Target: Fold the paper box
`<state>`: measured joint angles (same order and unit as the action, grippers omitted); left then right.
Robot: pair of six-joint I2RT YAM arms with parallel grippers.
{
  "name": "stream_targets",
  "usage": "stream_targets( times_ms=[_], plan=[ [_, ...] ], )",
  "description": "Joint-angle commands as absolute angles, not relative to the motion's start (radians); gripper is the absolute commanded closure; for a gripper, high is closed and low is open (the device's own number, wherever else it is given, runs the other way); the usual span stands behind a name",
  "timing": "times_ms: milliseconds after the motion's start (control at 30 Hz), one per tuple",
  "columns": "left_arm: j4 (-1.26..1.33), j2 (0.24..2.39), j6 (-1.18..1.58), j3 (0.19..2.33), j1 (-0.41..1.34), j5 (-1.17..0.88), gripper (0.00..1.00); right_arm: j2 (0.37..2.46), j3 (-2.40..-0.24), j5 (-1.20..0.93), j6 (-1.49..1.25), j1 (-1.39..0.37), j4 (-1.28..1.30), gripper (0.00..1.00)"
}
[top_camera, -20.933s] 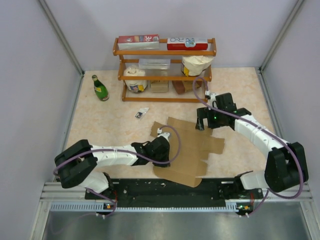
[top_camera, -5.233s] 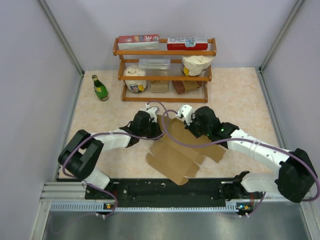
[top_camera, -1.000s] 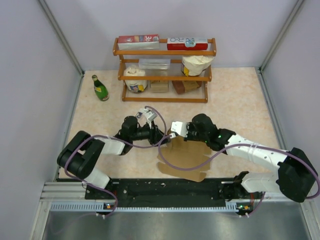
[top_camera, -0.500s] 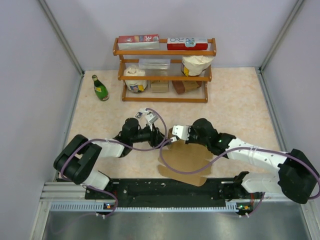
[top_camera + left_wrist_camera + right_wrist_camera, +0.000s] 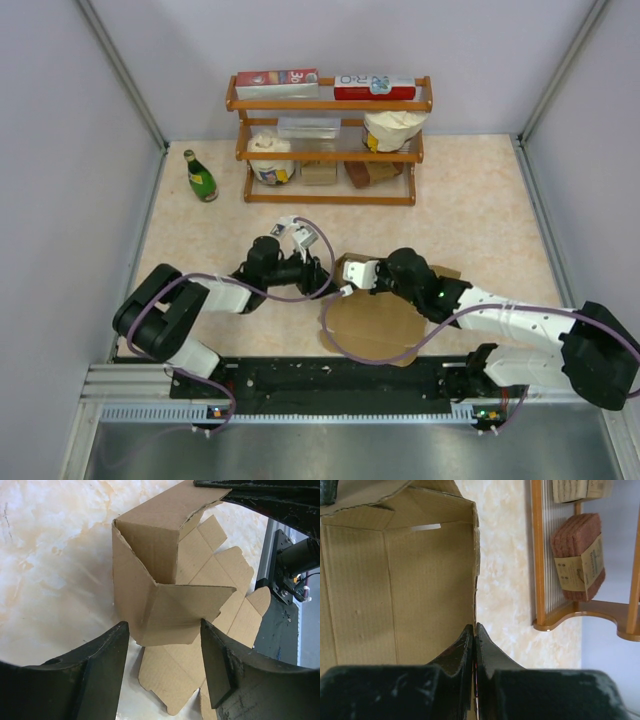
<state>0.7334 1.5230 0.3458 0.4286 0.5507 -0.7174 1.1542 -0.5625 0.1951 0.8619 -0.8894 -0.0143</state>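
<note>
Moved: my left gripper [image 5: 165, 647] has spread wider.
Left fingers [image 5: 100, 675]: wide apart, straddling a flap.
Right gripper [image 5: 473, 630]: pinched shut on a wall edge.
Paper box [image 5: 380, 325]: half-folded on the table [image 5: 480, 200], between my arms.

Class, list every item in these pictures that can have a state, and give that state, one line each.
paper box: partly folded, some walls raised, other flaps flat on the table.
left gripper: open, straddling a raised flap.
right gripper: shut on the edge of a box wall.
green bottle: upright.
</note>
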Motion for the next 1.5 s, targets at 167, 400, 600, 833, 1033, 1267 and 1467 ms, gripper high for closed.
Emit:
stream_targets(
  times_ms=[167, 400, 600, 833, 1033, 1267, 1467],
  plan=[
    [0.795, 1.551, 0.347, 0.479, 0.560, -0.681, 0.36, 1.150, -0.505, 0.327, 0.997, -0.934, -0.271, 1.00],
    [0.781, 1.572, 0.331, 0.514, 0.587, -0.592, 0.36, 1.190, -0.469, 0.368, 1.069, -0.942, -0.422, 1.00],
    [0.749, 1.588, 0.314, 0.535, 0.607, -0.488, 0.36, 1.232, -0.428, 0.402, 1.109, -0.951, -0.532, 1.00],
    [0.715, 1.588, 0.310, 0.541, 0.617, -0.376, 0.36, 1.259, -0.377, 0.433, 1.124, -0.971, -0.633, 1.00],
    [0.716, 1.603, 0.298, 0.548, 0.627, -0.373, 0.36, 1.287, -0.364, 0.449, 1.135, -0.983, -0.681, 1.00],
    [0.718, 1.637, 0.275, 0.568, 0.660, -0.400, 0.36, 1.305, -0.364, 0.457, 1.126, -0.988, -0.695, 1.00],
    [0.696, 1.638, 0.267, 0.575, 0.687, -0.302, 0.37, 1.304, -0.362, 0.459, 1.115, -0.991, -0.699, 1.00]
  ],
)
